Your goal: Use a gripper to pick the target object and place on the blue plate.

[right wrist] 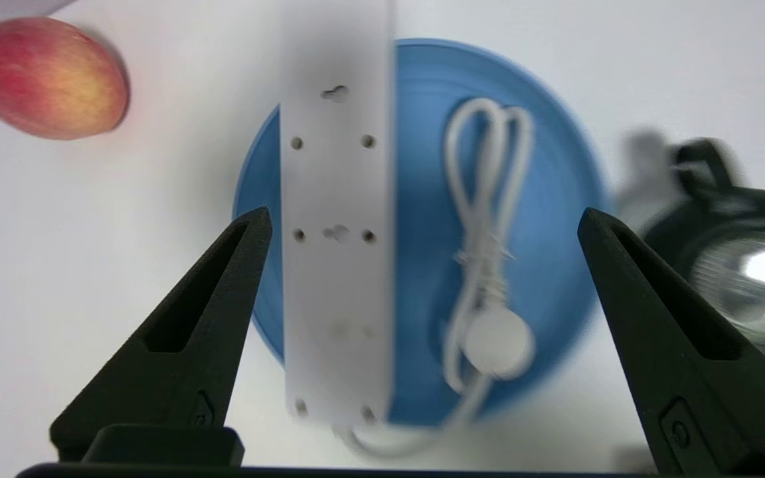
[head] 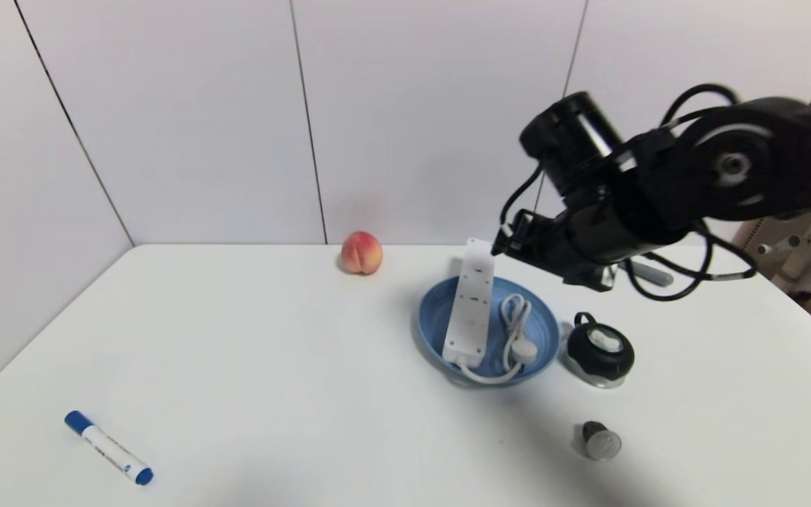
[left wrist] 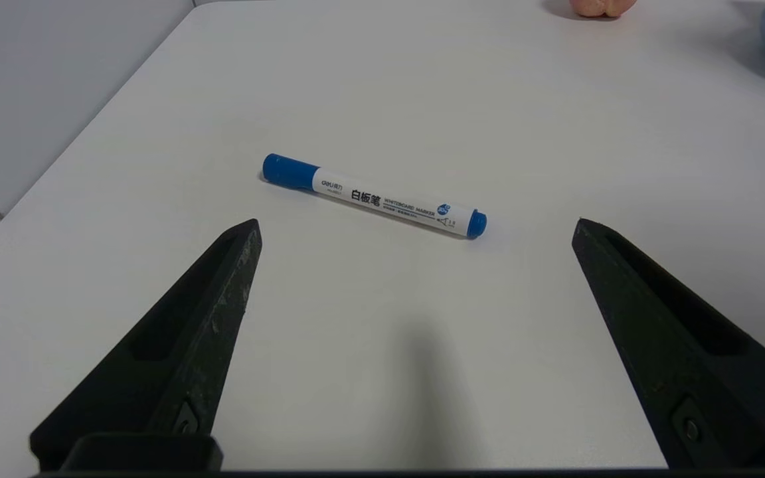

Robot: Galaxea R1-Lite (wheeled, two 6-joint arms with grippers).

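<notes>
The long white power strip [head: 471,310] [right wrist: 336,232] lies across the light-blue plate [head: 430,320] [right wrist: 416,192]; its far end sticks out over the rim. Its bundled white cable [head: 515,315] [right wrist: 489,199] and round plug [right wrist: 497,342] rest inside the plate beside it. My right gripper [head: 514,239] [right wrist: 422,219] hangs above the plate's far edge, open wide, with nothing between its fingers. My left gripper [left wrist: 416,226] is open low over the table's left front, out of the head view, with the white blue-capped marker [left wrist: 376,196] [head: 108,447] just beyond its fingertips.
A peach [head: 361,252] [right wrist: 47,78] sits at the back of the white table [head: 236,352]. A black round lamp [head: 600,350] [right wrist: 734,265] stands just right of the plate. A small grey cylinder [head: 600,441] lies nearer the front. A grey handle [head: 652,274] shows behind the right arm.
</notes>
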